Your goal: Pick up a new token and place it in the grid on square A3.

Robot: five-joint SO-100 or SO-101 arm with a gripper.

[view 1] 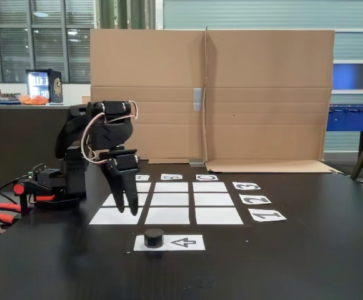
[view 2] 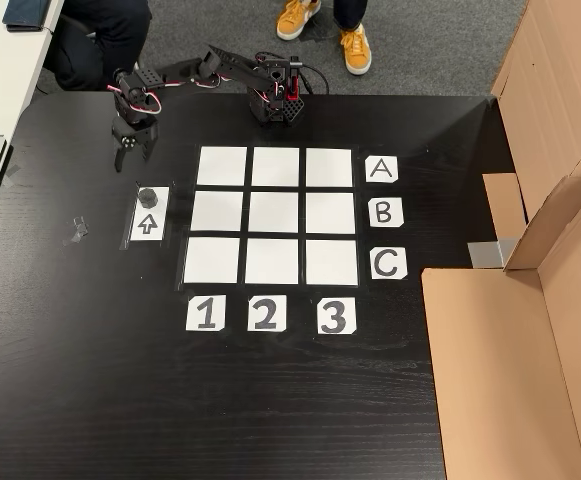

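The token (view 1: pixel 154 237) (view 2: pixel 147 195), a small black puck, rests on one end of a single white sheet with an arrow (view 1: pixel 184 242) (view 2: pixel 146 224), beside the grid (view 1: pixel 171 200) (view 2: pixel 275 213). All nine white cells are bare. Square A3 (view 1: pixel 145 187) (view 2: pixel 330 167) is the corner cell in line with the A and 3 labels; in the fixed view the gripper partly hides it. My gripper (view 1: pixel 128 209) (view 2: pixel 130 158) points down just off the grid's A1 corner, a short way from the token. It is open and holds nothing.
A tall cardboard wall (view 1: pixel 209 94) (view 2: pixel 530 330) borders the table on the grid's letter side. The arm's base (view 1: pixel 50 184) (view 2: pixel 275 100) is clamped at the table edge. A person's orange shoes (view 2: pixel 320 25) stand on the floor beyond it.
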